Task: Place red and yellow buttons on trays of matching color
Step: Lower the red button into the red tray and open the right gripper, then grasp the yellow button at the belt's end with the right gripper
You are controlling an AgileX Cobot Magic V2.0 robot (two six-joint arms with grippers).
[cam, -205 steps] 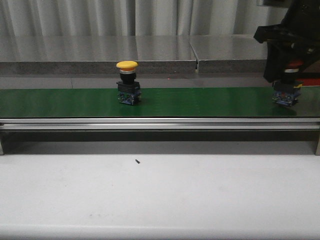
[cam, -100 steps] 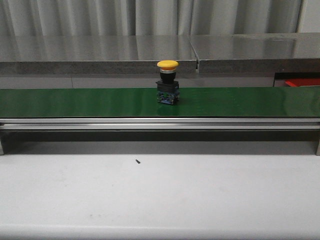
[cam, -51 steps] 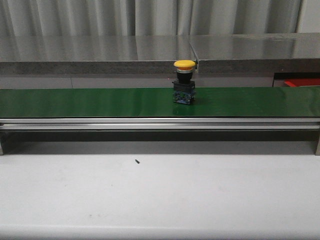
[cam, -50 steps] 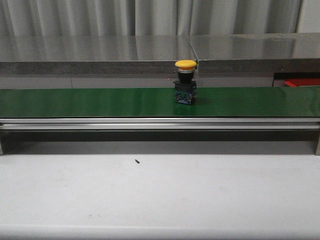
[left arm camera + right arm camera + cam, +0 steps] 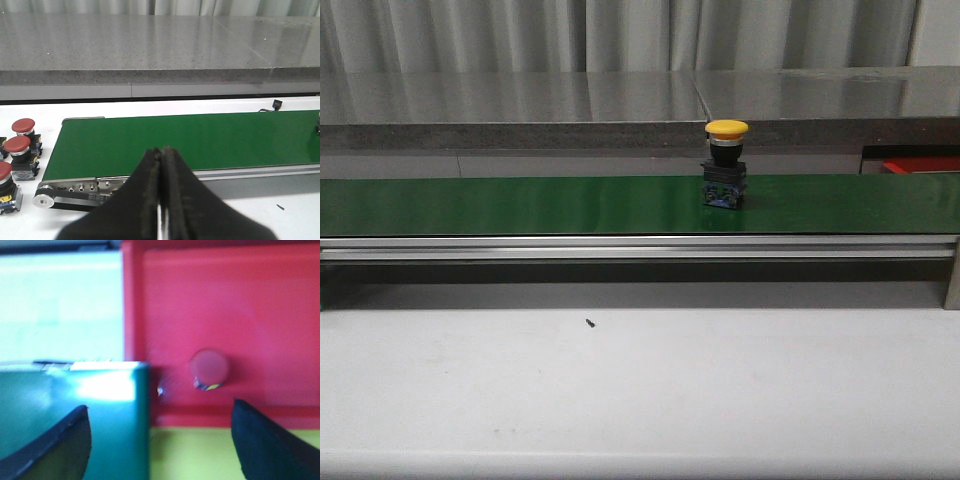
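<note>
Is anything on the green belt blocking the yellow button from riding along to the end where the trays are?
Nothing visible: the green belt ahead of the yellow button is bare up to the picture's edge. The trays themselves mostly lie outside the front view.

1. A white tabletop (image 5: 640,390) carries a green conveyor belt (image 5: 520,205).
2. A yellow button (image 5: 725,165) stands upright on the belt.
3. A small dark speck (image 5: 590,322) lies on the tabletop.
</note>
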